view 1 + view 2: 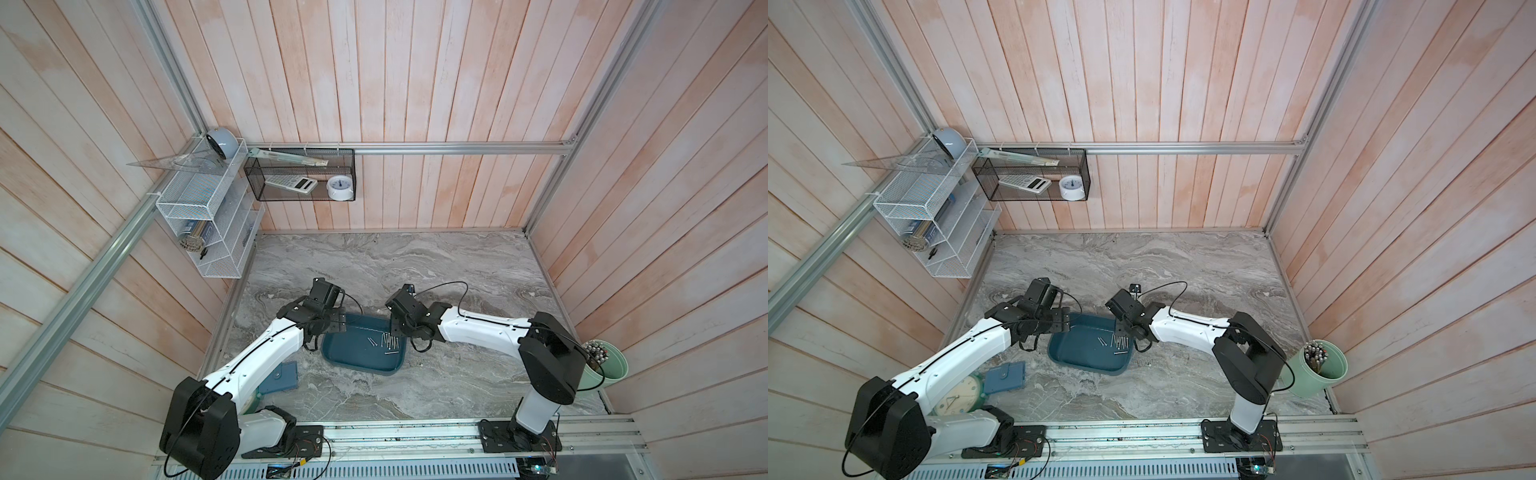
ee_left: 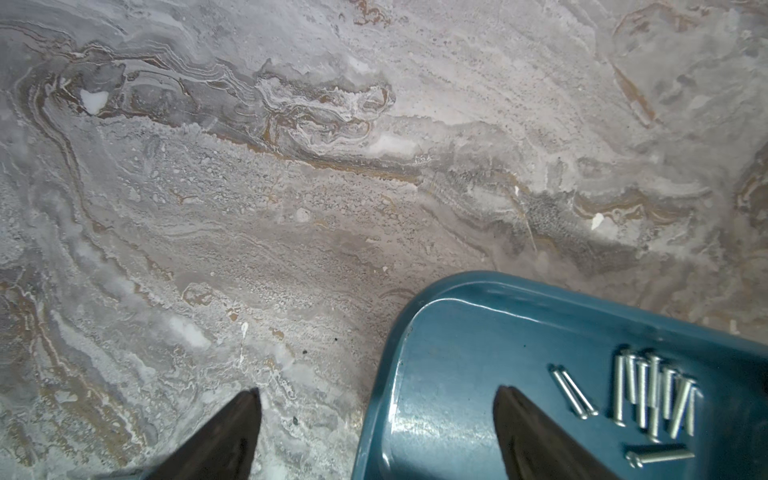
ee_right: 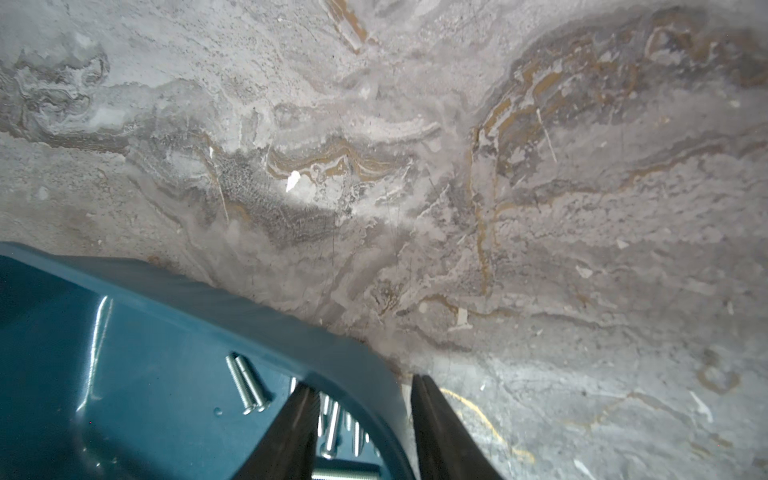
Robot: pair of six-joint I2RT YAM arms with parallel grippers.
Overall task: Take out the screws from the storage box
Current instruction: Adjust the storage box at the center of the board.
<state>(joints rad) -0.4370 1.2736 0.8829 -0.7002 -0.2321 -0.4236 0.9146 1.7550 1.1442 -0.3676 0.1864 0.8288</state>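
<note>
The screws (image 2: 652, 395) look light and slick; the stiff storage box (image 2: 457, 353) is best held by its rim. Right hand (image 3: 362, 381) pinches it, left hand (image 2: 378, 390) straddles it unclenched

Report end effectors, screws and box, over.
Left end effector open, straddling storage box rim. Right end effector straddling rim at other end, grip unclear. Screws lie inside box. No obstruction seen.

Silver screws (image 2: 642, 390), teal storage box (image 2: 457, 353), grey brown-veined marble tabletop (image 2: 249, 208).
</note>
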